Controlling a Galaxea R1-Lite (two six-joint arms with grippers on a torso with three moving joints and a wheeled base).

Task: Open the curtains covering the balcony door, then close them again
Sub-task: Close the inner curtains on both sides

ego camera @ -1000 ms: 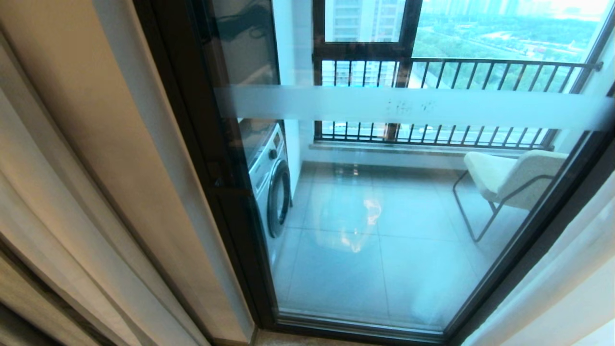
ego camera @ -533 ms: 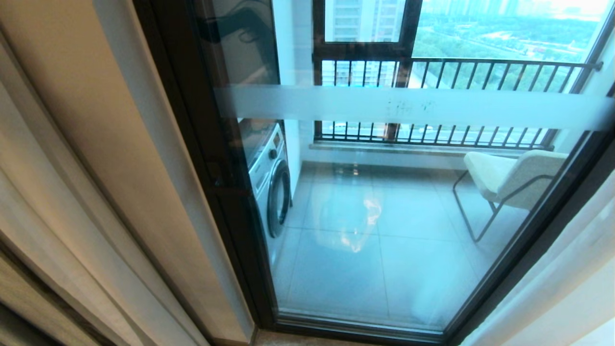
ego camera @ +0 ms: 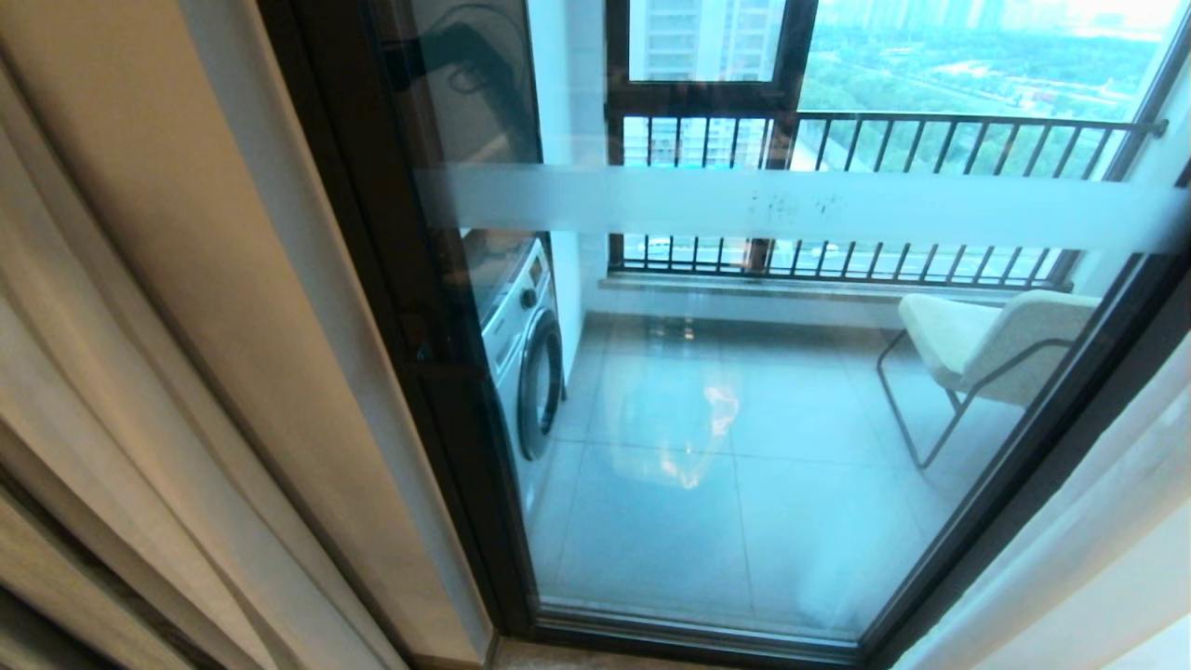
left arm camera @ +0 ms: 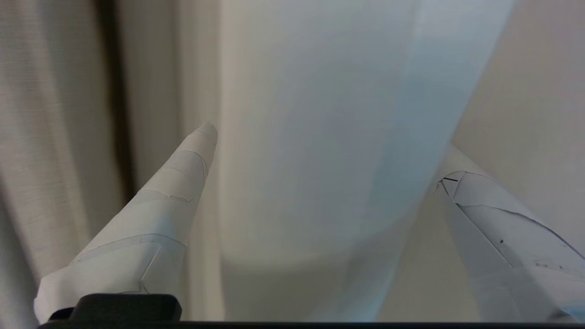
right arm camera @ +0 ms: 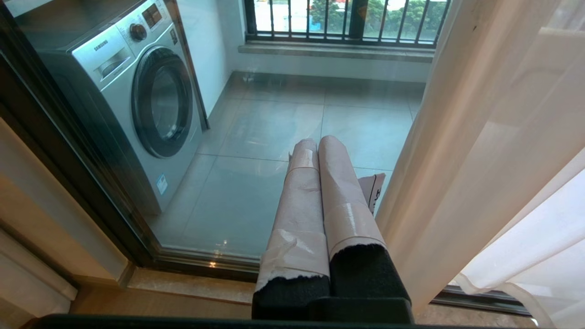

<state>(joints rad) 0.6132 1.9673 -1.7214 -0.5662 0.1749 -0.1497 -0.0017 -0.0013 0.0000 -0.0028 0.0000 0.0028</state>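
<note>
Flanking bare balcony door [ego camera: 744,400], sheer cream-white curtains [ego camera: 186,372] parted

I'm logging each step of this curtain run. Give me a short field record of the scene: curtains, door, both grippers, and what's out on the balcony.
curtains: drawn apart, left panel and right panel bunched at either side
balcony door: glass uncovered, dark frame, frosted band across
left gripper: jaws open, a curtain fold between the taped fingers
right gripper: jaws shut, empty, low before the glass
balcony: washing machine, chair, railing
</note>
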